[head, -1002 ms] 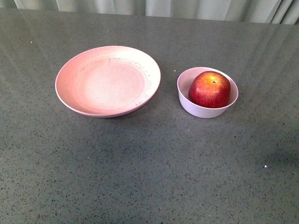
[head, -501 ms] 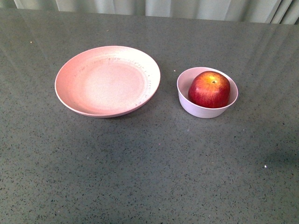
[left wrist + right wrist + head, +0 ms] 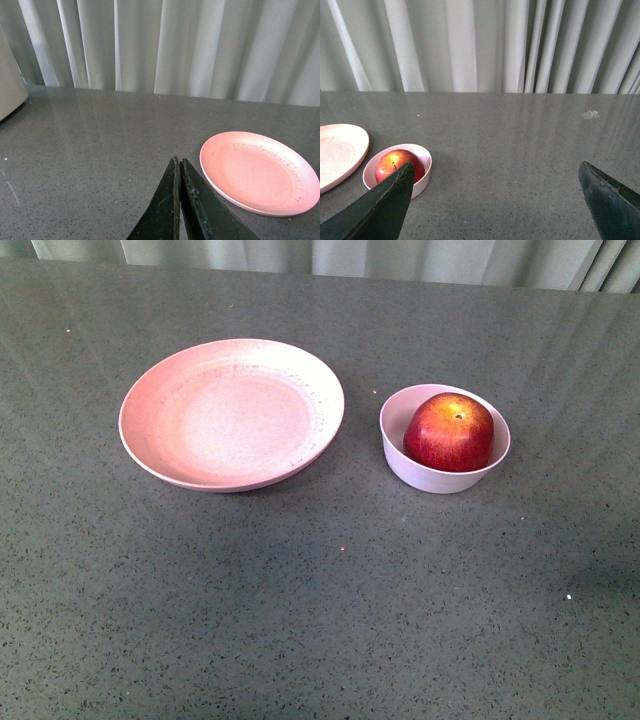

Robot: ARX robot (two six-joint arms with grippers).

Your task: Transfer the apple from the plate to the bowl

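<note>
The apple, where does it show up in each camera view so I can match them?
Front view: apple in the bowl, right of center.
Left wrist view: not in it.
Right wrist view: apple in the bowl, low at the left edge.
Shared landmark: the plate.

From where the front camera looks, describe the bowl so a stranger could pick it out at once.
On the grey speckled table, find the wide salmon-pink plate; the bowl stands just to its right, apart from it. It is the small, deep, pale pinkish-white dish with sloping sides, and the only one holding the dark-red apple.
</note>
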